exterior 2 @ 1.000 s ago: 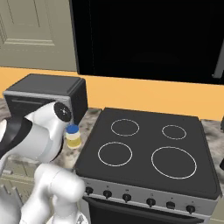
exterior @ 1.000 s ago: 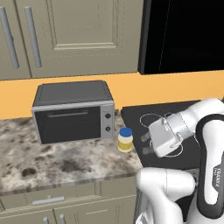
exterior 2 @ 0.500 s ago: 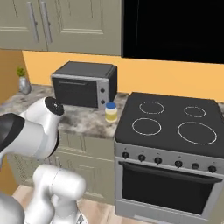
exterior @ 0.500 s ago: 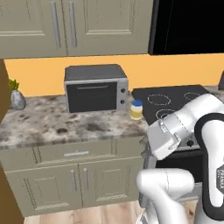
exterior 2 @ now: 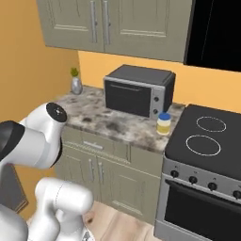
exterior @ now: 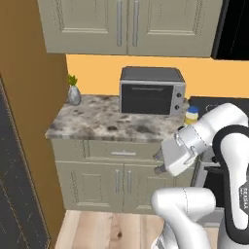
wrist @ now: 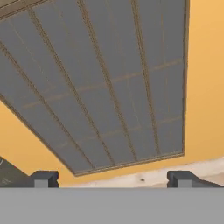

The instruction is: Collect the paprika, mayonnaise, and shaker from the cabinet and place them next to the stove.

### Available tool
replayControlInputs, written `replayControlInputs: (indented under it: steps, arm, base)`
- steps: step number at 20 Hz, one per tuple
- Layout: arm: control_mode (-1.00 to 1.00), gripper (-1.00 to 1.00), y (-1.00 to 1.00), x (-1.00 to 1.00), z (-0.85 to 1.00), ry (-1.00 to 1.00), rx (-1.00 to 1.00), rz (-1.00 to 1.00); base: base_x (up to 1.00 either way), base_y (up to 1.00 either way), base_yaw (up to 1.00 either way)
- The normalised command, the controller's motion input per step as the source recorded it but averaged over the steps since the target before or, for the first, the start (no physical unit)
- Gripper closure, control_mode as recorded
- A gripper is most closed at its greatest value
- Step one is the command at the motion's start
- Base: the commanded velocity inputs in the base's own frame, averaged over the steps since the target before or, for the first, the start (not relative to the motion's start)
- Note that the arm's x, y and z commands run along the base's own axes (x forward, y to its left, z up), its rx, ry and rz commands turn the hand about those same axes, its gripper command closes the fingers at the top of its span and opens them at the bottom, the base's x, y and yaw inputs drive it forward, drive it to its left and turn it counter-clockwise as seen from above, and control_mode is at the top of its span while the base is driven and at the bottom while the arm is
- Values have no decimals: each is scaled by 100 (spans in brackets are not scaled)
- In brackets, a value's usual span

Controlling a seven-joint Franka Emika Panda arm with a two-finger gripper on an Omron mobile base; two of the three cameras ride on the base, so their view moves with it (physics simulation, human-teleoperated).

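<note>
The mayonnaise stands on the counter just beside the stove. Your gripper is wide open and empty. Next, fetch the paprika or shaker from the cabinet.

**Colours and patterns across the kitchen**

We see the mayonnaise as a pale yellow-cream jar with a blue lid, on a mottled grey-brown-and-cream stone counter. To its right the stove is black glass with white ring burners, a steel front and black knobs. The microwave is black with a silver-grey frame. We note beige-olive on the cabinet, with grey bar handles, and an orange wall behind. At the far left a grey vase holds green leaves. In the hand view we see a grey panel crossed by thin tan lines.
</note>
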Motion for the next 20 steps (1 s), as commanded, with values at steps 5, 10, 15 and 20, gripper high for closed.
replayControlInputs:
  steps: [5, 10, 15, 20]
  arm:
    - [100, -100, 0, 0, 0, 0, 0, 0]
    - [100, -100, 0, 0, 0, 0, 0, 0]
    - [100, -100, 0, 0, 0, 0, 0, 0]
    - [100, -100, 0, 0, 0, 0, 0, 0]
  base:
    - [13, 6, 62]
    - [14, 5, 63]
    - [13, 5, 64]
    - [12, 5, 64]
